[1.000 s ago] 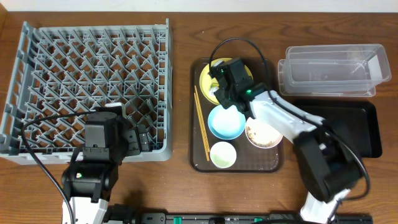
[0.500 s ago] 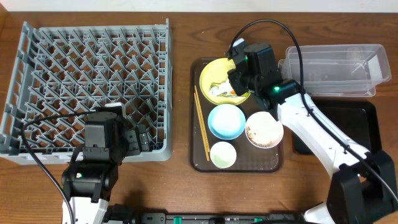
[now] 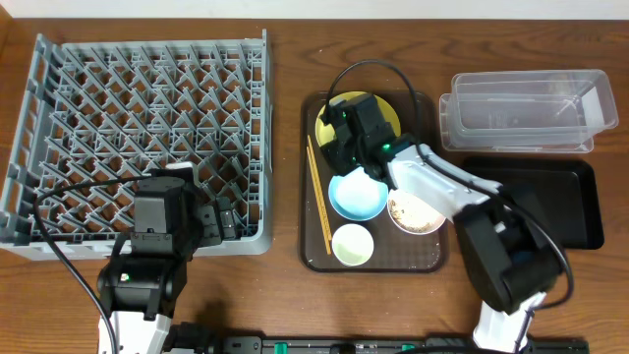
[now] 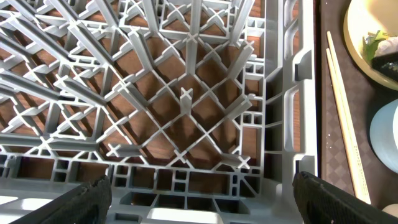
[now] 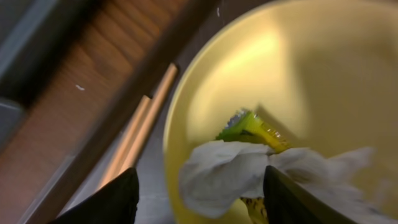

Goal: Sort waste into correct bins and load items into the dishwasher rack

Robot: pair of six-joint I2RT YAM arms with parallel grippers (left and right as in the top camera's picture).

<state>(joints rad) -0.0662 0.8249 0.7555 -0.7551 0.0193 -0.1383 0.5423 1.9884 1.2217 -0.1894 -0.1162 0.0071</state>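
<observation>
Right end effector (image 5: 199, 180) over yellow plate (image 5: 280, 74), fingers spread apart, open, straddling crumpled wrapper (image 5: 252, 127); cannot tell if touching. Wrapper sits near plate's left rim. Chopsticks (image 3: 316, 192) lie just outside that rim, along left edge of brown tray (image 3: 432, 264). Blue bowl (image 3: 358, 195), white bowl (image 3: 418, 211) and cup (image 3: 353, 245) crowd tray's near half. Bare desk (image 3: 285, 147) strip between tray and rack (image 3: 147, 128). Clear tub (image 3: 526, 108) and black tray (image 3: 580, 197) off right. Left end effector (image 4: 205, 199) wide open, empty, above rack's near right corner.
</observation>
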